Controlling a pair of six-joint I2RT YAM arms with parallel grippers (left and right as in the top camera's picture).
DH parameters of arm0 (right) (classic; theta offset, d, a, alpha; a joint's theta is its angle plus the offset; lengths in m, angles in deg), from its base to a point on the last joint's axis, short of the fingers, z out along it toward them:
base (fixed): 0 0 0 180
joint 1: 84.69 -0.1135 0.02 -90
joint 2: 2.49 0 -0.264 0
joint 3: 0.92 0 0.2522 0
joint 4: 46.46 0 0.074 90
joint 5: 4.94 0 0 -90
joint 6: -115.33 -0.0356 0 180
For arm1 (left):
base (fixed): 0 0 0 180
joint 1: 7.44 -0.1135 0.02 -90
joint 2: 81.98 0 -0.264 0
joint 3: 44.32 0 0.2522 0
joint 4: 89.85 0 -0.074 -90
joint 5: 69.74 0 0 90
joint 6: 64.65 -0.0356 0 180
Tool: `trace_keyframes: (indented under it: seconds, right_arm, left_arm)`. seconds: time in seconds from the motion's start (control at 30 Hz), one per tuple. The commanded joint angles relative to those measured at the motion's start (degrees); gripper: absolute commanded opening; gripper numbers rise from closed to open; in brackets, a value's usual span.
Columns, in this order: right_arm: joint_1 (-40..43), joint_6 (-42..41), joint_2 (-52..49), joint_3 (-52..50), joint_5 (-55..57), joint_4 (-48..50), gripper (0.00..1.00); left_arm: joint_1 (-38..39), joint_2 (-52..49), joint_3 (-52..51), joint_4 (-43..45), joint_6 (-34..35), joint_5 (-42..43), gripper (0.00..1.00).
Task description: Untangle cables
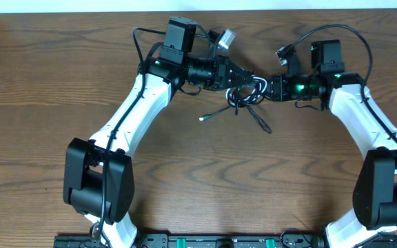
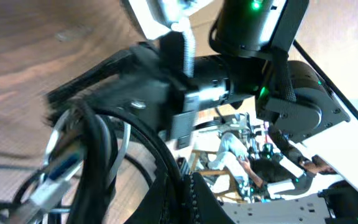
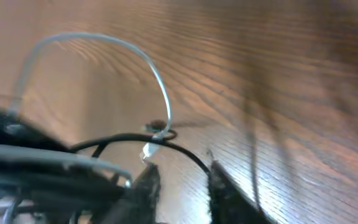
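Both arms reach in over the far middle of the table (image 1: pixel 185 165). Their tips face each other, close but not touching. The cables (image 1: pixel 244 95) form a small tangled knot just between and below the two tips.

Left gripper (image 1: pixel 249 77): jaws together, clamped on the cables at the knot's upper left side. In the left wrist view a thick run of black strands with a pale one among them sweeps right past the lens, badly blurred. The exact pinch point cannot be read there. The right arm (image 2: pixel 253 25), green light on, fills the top of that view.

Right gripper (image 1: pixel 273 86): jaws apart, nothing between them. In the right wrist view two dark fingers (image 3: pixel 146 186) sit at the bottom edge, with bare wood showing in the gap. A black cable (image 3: pixel 135 138) curves across just beyond the fingertips; cannot tell whether it touches them. The white cable (image 3: pixel 157 74) arches up in a loop clear of the wood and comes down to meet the black one.

From overhead, the white loop shows between the two tips. One black strand trails from the knot down and left across the wood, ending in a small light plug (image 1: pixel 202 118). A second black strand runs down and right, well short of the table's near edge.
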State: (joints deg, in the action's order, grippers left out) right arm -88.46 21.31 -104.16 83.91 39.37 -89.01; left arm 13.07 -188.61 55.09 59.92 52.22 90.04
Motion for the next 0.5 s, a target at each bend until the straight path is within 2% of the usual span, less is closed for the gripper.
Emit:
trace_keyframes:
  seconds: [0.0,0.07,0.13,0.3,0.47]
  right_arm:
    - [4.2,1.7,1.7,0.8,-12.7,0.3,0.43]
    - [5.6,3.1,3.1,0.9,-14.9,0.8,0.54]
    - [5.7,5.1,3.9,0.9,-14.9,0.7,0.62]
    - [3.7,11.1,3.9,0.9,-15.1,-1.2,0.64]
    - [0.9,13.1,3.8,0.9,-9.3,-1.7,0.58]
  left_arm:
    - [-0.9,0.6,1.3,0.0,0.1,-1.4,0.08]
    - [-0.9,0.6,1.3,-0.1,1.6,-1.5,0.08]
    - [-0.9,0.6,1.3,-0.1,3.2,-1.4,0.08]
    - [-0.9,0.6,1.3,-0.1,7.8,-1.2,0.08]
    - [-0.9,0.6,1.3,0.4,10.7,2.8,0.08]
